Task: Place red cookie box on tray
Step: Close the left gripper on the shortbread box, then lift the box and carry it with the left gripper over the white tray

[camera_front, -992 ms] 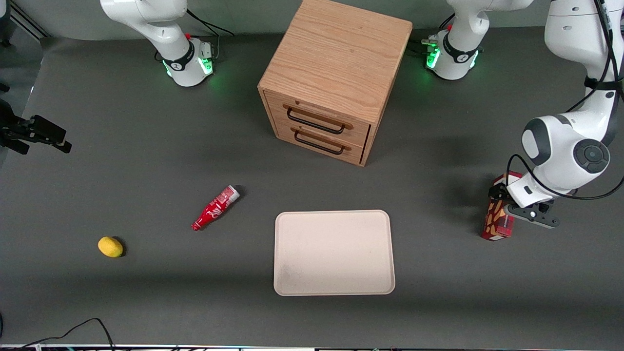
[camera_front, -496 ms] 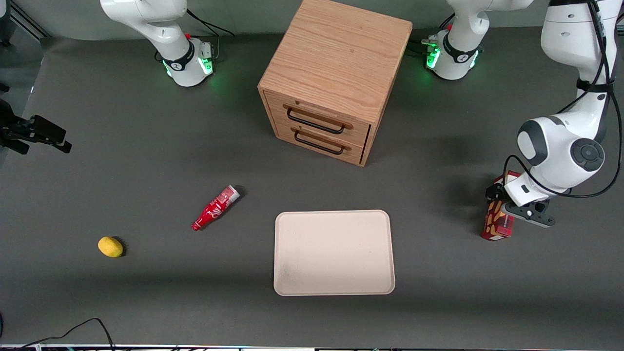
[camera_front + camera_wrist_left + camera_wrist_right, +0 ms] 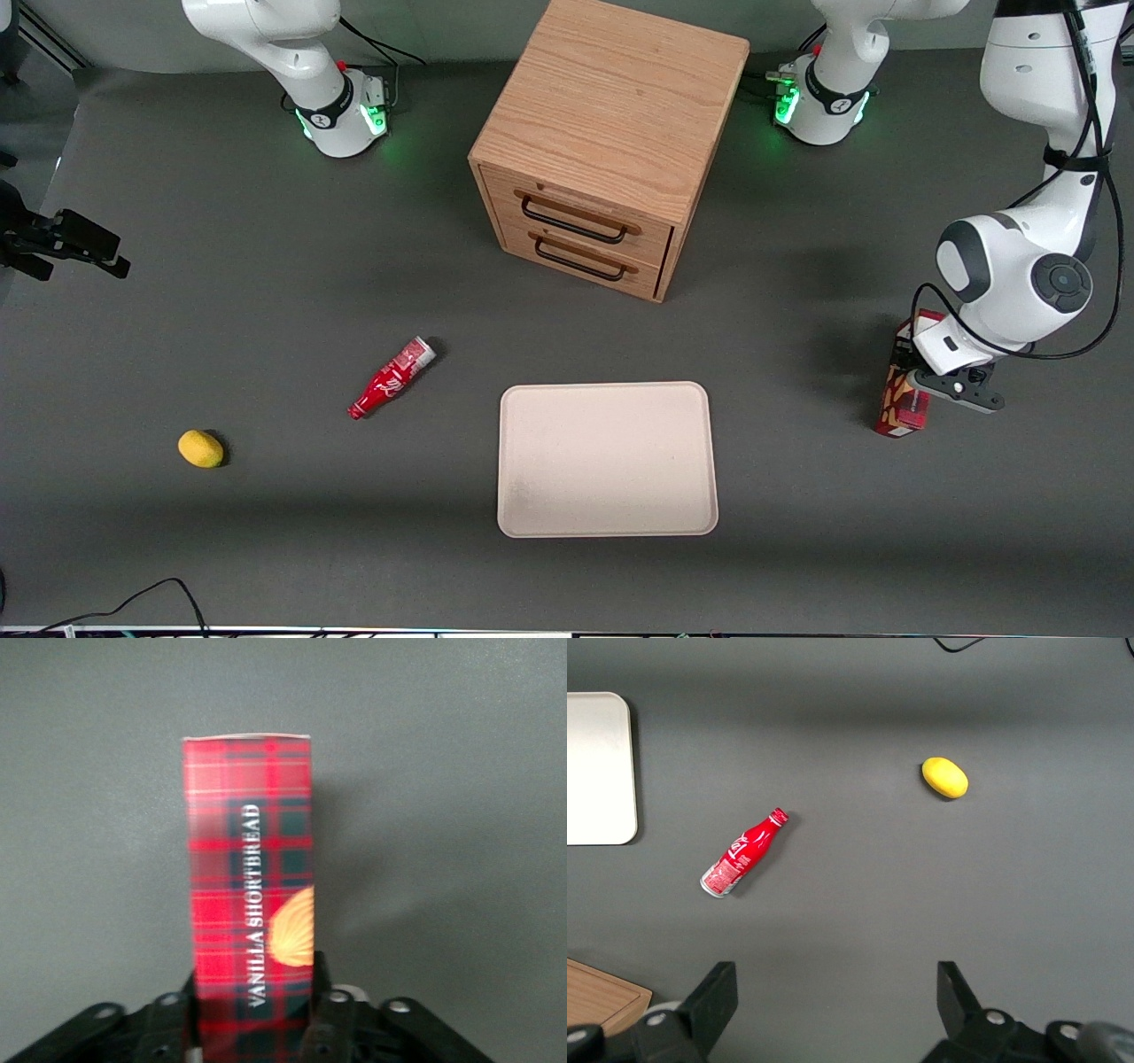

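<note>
I had the left arm bent low over the working arm's end of the table, its big white elbow joint hanging above the wrist and the gripper (image 3: 919,377) pointed down at the red cookie box (image 3: 904,403). The box lay on the dark table mat (image 3: 266,310), well apart from the tray (image 3: 607,459), with its long side running toward the front camera. In the left wrist view the box (image 3: 250,895) ran straight out from between the two fingers (image 3: 326,1019), one black pad on each long flank, the plaid face and the words "VANILLA SHORTBREAD" turned up at the camera. From that I judged the gripper closed around the box near one end, though the box rested on the mat and was not lifted. Compared with a second before, the wrist had come a little straight down toward the table; the box had not shifted. The tray sat nearer the front camera than the wooden drawer cabinet (image 3: 611,146), with the small red bottle (image 3: 392,377) and the lemon (image 3: 200,448) off toward the parked arm's end.
</note>
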Available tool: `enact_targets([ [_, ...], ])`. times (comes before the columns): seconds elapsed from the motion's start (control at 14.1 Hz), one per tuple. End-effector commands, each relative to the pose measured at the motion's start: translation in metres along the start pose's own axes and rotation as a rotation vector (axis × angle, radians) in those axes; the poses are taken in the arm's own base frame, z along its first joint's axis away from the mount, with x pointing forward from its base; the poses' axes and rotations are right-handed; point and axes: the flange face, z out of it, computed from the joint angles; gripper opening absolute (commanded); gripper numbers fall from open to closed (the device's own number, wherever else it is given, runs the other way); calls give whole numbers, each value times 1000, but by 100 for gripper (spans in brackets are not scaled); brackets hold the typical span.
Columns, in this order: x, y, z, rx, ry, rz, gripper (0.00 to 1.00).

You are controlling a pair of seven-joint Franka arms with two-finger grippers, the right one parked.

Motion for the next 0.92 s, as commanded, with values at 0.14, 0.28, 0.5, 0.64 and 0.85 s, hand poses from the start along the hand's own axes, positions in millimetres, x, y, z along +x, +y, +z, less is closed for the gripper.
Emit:
enact_targets([
  [0.14,4,3,-9,-5,20,23,0],
  [0.28,10,5,-24,-1,39,31,0],
  [0.5,24,7,-70,-55,6,35,0],
  [0.64,40,5,-112,-102,-44,55,0],
  [0.85,56,-8,-181,-108,-136,49,0],
])
